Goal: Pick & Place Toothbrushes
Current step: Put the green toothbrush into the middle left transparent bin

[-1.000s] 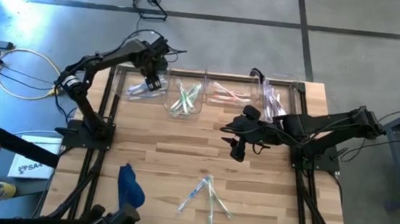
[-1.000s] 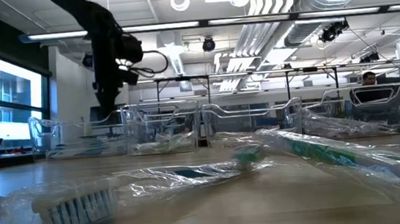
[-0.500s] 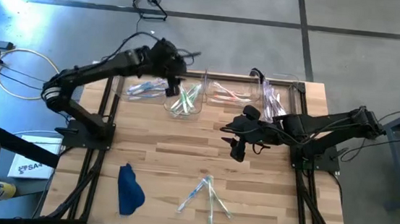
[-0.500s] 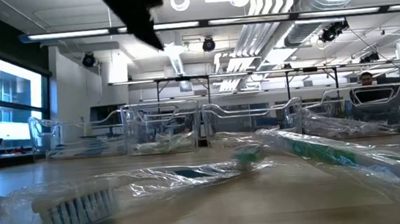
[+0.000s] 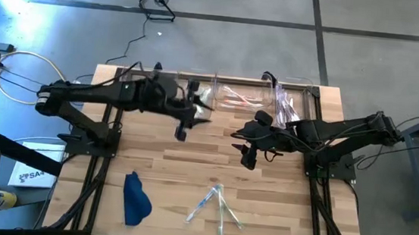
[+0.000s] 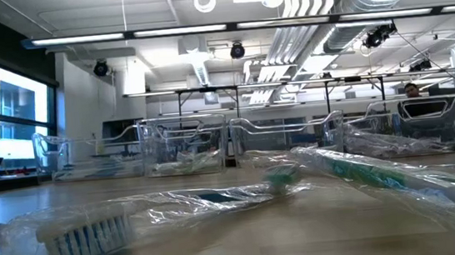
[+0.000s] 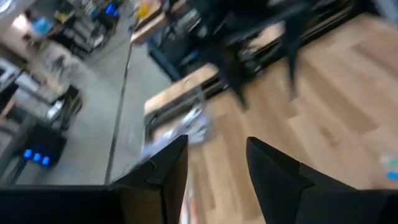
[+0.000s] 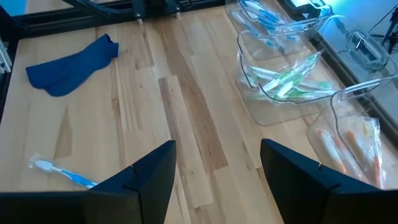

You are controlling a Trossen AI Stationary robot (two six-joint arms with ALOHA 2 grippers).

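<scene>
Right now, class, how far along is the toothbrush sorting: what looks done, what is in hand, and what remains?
Done: the clear bins along the far edge already hold wrapped toothbrushes. In hand: nothing; the left end effector is open and empty over bare table near the bins, and the right end effector is open mid-table. Left: a few loose toothbrushes lie near the front edge, beside the blue cloth.

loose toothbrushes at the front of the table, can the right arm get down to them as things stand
Probably yes. The right tool hangs open and empty over bare wood, and the loose toothbrushes lie just in front of it with nothing between. The blue cloth sits well off to the side, and the left tool is farther back.
</scene>
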